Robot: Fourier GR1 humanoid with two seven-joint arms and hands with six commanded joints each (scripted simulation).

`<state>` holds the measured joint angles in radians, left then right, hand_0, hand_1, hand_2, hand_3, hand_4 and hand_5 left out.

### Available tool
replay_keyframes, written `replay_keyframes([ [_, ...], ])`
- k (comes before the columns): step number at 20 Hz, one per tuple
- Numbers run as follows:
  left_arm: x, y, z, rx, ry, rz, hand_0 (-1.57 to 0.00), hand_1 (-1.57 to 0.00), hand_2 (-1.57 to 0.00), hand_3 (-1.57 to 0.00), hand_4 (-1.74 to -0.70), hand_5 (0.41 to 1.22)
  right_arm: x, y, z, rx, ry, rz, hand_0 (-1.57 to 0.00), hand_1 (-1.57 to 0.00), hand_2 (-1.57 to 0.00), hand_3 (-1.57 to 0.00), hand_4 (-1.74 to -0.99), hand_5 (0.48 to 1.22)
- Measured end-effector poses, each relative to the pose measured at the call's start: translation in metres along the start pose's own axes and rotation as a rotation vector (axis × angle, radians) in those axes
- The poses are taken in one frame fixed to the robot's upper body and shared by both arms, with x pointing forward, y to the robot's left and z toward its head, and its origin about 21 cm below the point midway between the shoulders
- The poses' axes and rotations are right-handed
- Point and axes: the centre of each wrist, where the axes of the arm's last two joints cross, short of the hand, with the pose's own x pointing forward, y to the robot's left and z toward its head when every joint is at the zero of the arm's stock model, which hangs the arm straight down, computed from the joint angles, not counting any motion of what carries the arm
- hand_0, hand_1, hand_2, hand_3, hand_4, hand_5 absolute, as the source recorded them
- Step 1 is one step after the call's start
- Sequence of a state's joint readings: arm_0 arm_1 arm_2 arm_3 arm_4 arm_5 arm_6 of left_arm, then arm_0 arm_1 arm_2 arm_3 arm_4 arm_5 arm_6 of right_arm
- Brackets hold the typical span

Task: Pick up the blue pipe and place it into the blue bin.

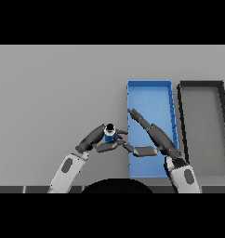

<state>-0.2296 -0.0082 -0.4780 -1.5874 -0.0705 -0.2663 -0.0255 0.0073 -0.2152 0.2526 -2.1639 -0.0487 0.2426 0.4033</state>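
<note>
Holding one blue pipe [109, 134]: left hand [93, 138], apparently.

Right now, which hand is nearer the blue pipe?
Left. The left hand is curled round the blue pipe, just left of the blue bin. The right hand is open over the bin, to the pipe's right.

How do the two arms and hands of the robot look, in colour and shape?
Both arms are white, rounded shells, each with a dark grey oval inset on the forearm. The left hand and the right hand are dark grey to black, with slim, segmented fingers and a thumb. No cables, sleeves or markings show.
</note>
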Motion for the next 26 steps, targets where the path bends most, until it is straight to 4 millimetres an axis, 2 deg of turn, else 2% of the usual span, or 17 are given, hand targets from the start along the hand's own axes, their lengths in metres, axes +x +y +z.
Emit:
replay_keyframes([
  [5,-0.004,0.006,0.005,0.006,-0.015,-0.001,-1.57,-1.57,-1.57,-1.57,-1.47,1.221,0.020,0.011,-0.035,0.154,-0.034,0.028,0.00,0.00,-0.04,0.00,-1.282,0.555],
  [8,-0.002,0.003,0.002,-0.012,-0.029,0.012,-1.57,-1.57,-1.57,-1.57,-1.46,1.221,0.035,0.020,-0.047,0.224,-0.103,0.049,0.00,0.00,-0.05,0.00,-1.242,0.551],
  [11,-0.003,0.008,0.001,-0.022,0.001,0.038,-1.57,-1.57,-1.57,-1.57,-1.47,1.221,0.053,0.022,-0.058,0.272,-0.137,0.099,-0.01,-0.02,-0.07,0.00,-1.209,0.534],
  [14,-0.004,0.007,0.004,-0.012,0.007,0.016,-1.57,-1.57,-1.57,-1.57,-1.47,1.221,0.058,0.026,-0.074,0.304,-0.092,0.121,-0.03,-0.04,-0.09,0.00,-1.184,0.516],
  [16,-0.004,0.009,0.004,-0.012,0.005,0.005,-1.57,-1.57,-1.57,-1.57,-1.47,1.221,0.062,0.028,-0.082,0.327,-0.101,0.129,-0.07,-0.11,-0.17,-0.04,-1.204,0.497],
  [17,-0.005,0.007,0.002,-0.014,0.032,0.002,-1.57,-1.57,-1.57,-1.57,-1.46,1.221,0.064,0.029,-0.087,0.335,-0.096,0.137,-0.17,-0.22,-0.26,-0.13,-1.233,0.487],
  [18,-0.006,0.007,0.004,-0.014,0.036,-0.001,-1.57,-1.57,-1.57,-1.57,-1.52,1.221,0.062,0.030,-0.093,0.347,-0.077,0.144,-0.32,-0.36,-0.38,-0.24,-1.278,0.485],
  [19,-0.004,0.007,0.000,-0.012,0.024,0.010,-1.57,-1.57,-1.57,-1.57,-1.56,1.221,0.060,0.031,-0.094,0.364,-0.084,0.147,-0.51,-0.53,-0.54,-0.40,-1.331,0.489],
  [21,-0.003,0.004,0.003,-0.018,0.052,0.020,-1.57,-1.57,-1.57,-1.57,-1.62,1.221,0.062,0.034,-0.100,0.384,-0.113,0.138,-0.88,-0.88,-0.91,-0.76,-1.467,0.518],
  [22,-0.001,0.005,0.002,-0.012,0.056,0.008,-1.57,-1.57,-1.57,-1.57,-1.64,1.221,0.062,0.038,-0.101,0.382,-0.128,0.129,-1.01,-1.02,-1.04,-0.87,-1.514,0.550],
  [23,-0.003,0.003,0.002,-0.006,0.047,0.015,-1.57,-1.57,-1.57,-1.51,-1.66,1.221,0.063,0.040,-0.103,0.381,-0.120,0.119,-1.13,-1.13,-1.15,-0.95,-1.551,0.596],
  [24,-0.004,0.005,0.001,-0.016,0.038,0.018,-1.57,-1.57,-1.57,-1.52,-1.68,1.221,0.062,0.041,-0.102,0.384,-0.124,0.103,-1.22,-1.22,-1.23,-1.02,-1.581,0.650],
  [26,-0.006,0.005,0.002,-0.016,-0.016,0.073,-1.57,-1.57,-1.57,-1.50,-1.70,1.221,0.061,0.045,-0.102,0.386,-0.141,0.059,-1.34,-1.34,-1.35,-1.19,-1.628,0.856],
])
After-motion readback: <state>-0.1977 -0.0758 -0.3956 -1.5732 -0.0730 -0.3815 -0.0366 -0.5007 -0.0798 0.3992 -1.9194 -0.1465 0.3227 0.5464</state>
